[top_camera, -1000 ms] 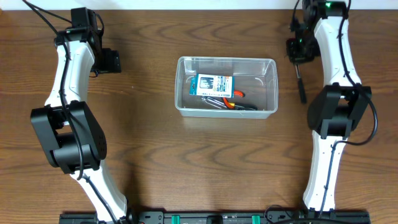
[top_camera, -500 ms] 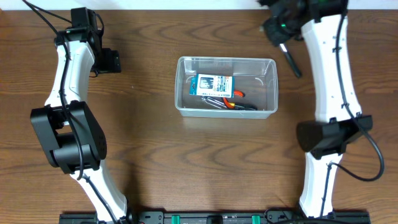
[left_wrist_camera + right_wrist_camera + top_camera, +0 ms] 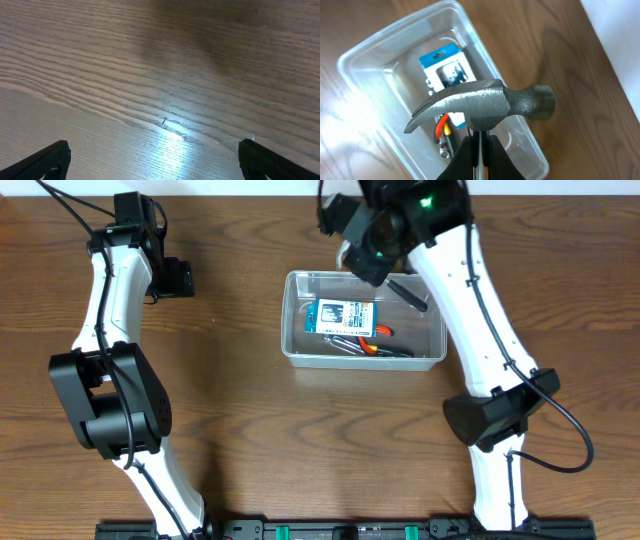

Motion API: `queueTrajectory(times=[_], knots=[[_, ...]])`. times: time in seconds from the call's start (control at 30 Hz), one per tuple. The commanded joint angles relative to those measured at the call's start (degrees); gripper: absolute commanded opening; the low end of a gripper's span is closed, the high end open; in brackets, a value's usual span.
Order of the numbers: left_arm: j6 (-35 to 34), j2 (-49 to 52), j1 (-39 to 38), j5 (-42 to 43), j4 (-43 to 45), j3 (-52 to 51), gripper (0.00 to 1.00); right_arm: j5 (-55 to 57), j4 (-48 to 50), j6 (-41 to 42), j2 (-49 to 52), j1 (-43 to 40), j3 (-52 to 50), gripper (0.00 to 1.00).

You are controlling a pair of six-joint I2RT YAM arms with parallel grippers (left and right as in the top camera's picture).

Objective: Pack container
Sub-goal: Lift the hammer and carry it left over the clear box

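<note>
Tightly closed, the right gripper [image 3: 479, 144] holds a hammer [image 3: 485, 102].

Robotics lab: 2 arms [image 3: 105, 290], wooden table [image 3: 300, 440]

Brown wooden table [image 3: 165, 75] with visible grain and a soft shine, clear smooth glossy plastic container [image 3: 286, 320], hammer [image 3: 480, 102] with a dull grey, finely scratched metal head, small box [image 3: 444, 65] with blue-and-white printed surface
</note>
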Motion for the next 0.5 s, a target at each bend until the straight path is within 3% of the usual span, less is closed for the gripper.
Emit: queueTrajectory(times=[0.0, 0.47], knots=[[-0.1, 1.0, 0.0, -0.9, -0.2, -0.2, 0.98, -3.3, -0.1, -3.8, 0.5, 0.4, -2.6, 0.01], [-0.1, 1.0, 0.0, -0.9, -0.2, -0.2, 0.98, -8.0, 2.3, -6.7, 0.5, 0.5, -15.4, 0.01]])
